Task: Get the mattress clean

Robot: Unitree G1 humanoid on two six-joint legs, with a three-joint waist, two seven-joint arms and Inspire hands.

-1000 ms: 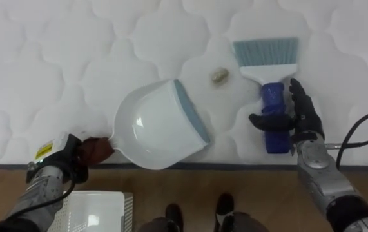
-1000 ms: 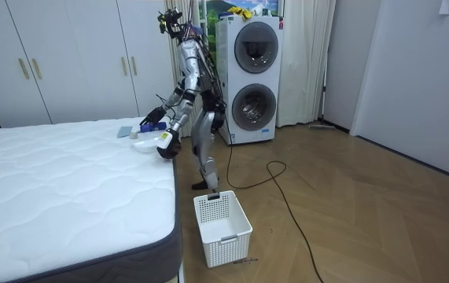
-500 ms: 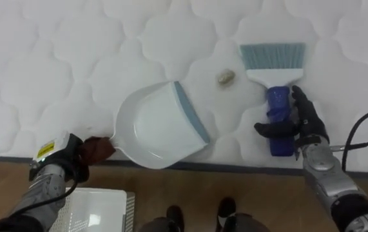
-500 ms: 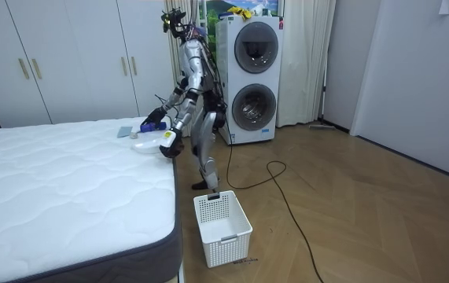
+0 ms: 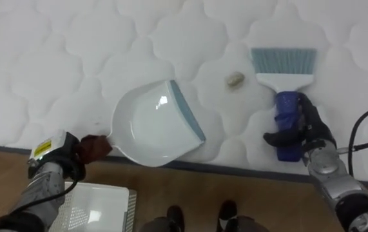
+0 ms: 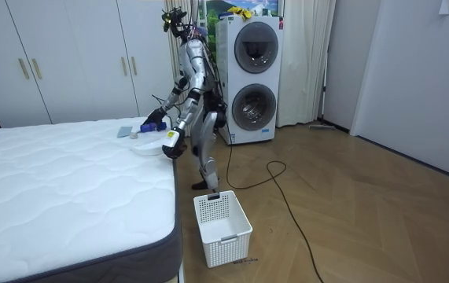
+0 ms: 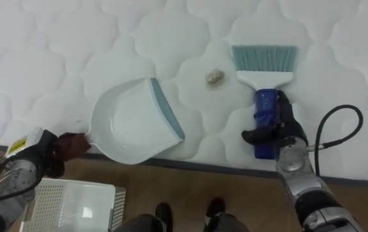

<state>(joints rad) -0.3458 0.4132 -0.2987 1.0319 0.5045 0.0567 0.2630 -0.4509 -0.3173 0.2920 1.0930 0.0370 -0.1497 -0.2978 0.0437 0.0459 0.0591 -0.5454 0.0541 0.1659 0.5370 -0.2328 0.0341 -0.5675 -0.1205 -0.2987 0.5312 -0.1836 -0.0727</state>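
Note:
A small beige scrap [image 5: 234, 79] lies on the white quilted mattress [image 5: 74, 58]. Left of it rests a white dustpan [image 5: 148, 125] with a grey-blue lip turned toward the scrap. My left hand [image 5: 67, 158] is shut on its brown handle [image 5: 95, 146] just off the bed's edge. Right of the scrap lies a brush [image 5: 285, 71] with grey-blue bristles pointing away from me. My right hand [image 5: 312, 132] is open round the brush's blue handle, thumb across it.
A white slatted basket [image 5: 96, 206] stands on the wooden floor below my left arm, beside the bed. In the room view I stand at the bed's corner, with a stacked washer and dryer [image 6: 249, 75] behind me and white wardrobes [image 6: 75, 55] along the wall.
My right hand has come down lower at the brush handle, still open. The whole eye view has shifted with the camera. The dustpan has moved left, away from the scrap; scrap and brush keep their places on the mattress.

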